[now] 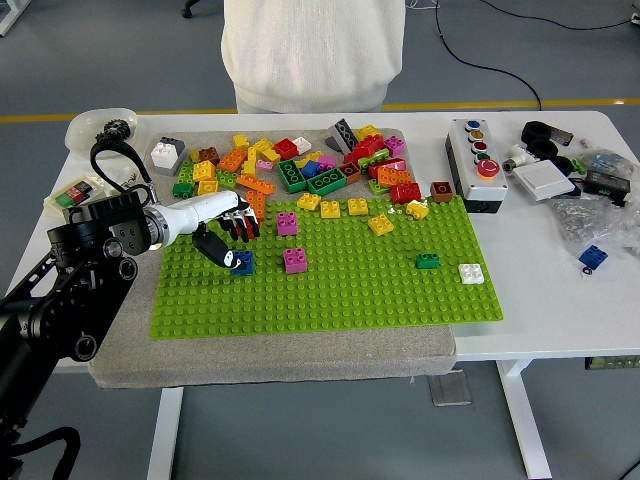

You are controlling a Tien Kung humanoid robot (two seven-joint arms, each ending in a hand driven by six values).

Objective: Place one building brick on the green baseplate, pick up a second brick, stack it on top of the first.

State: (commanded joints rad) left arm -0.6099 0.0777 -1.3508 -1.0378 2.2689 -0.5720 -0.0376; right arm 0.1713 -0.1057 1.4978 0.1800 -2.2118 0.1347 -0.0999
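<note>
1. My left hand point(228, 235) sits at the left of the frame over the baseplate point(330, 290), fingers loosely spread, holding nothing.
2. A blue brick point(242, 262) stands on the baseplate just beneath its fingertips.
3. A brick pile point(300, 165) lies at the upper centre.

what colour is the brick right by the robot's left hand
Blue brick, beside the left hand on the green baseplate; head view.

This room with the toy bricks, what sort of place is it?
Probably a robotics lab or test workshop: a control box with buttons sits on the white table, cables run across a grey floor, and a robot's left hand works over the green baseplate.
</note>
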